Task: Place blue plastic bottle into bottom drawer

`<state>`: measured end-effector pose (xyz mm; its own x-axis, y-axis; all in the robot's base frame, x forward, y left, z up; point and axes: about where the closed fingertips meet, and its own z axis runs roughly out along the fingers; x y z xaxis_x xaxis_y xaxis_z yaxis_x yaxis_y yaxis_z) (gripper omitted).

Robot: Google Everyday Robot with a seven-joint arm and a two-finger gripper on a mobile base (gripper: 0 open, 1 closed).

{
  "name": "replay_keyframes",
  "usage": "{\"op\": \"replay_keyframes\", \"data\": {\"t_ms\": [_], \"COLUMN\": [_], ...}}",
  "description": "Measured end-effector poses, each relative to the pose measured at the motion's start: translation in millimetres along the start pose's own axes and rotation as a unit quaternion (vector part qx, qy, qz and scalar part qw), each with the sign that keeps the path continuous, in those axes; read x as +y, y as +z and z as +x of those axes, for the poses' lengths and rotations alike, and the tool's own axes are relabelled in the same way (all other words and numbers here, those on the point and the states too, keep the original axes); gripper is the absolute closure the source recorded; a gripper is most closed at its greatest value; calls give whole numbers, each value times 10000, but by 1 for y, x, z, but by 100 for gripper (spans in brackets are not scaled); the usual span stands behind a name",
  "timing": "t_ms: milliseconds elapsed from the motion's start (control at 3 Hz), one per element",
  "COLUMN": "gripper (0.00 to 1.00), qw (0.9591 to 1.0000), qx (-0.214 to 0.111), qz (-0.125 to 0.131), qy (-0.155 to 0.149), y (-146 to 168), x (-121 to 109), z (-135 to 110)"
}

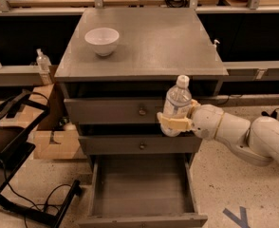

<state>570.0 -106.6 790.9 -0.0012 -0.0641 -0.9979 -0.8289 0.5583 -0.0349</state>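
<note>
Grey cabinet (149,46) centre-frame, gripper (174,123) clamped on the upright blue plastic bottle (178,99), seemingly above the open bottom drawer (139,186) at its right edge, so released here, it could clip the rim and bounce out.

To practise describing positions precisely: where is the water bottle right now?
In the camera view, the bottle is held upright in the gripper, right of centre, in front of the top drawer, higher than the open bottom drawer.
</note>
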Motion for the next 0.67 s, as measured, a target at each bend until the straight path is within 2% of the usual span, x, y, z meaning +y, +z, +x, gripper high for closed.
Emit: {"op": "replay_keyframes", "data": {"t_ms": [333,667], "gripper": [100,100], "qw": [9999,9989], "qx": [-82,-279], "qz": [-57,-238], "qy": [67,304], "y": [4,22], "x": [4,30], "z": [3,41]}}
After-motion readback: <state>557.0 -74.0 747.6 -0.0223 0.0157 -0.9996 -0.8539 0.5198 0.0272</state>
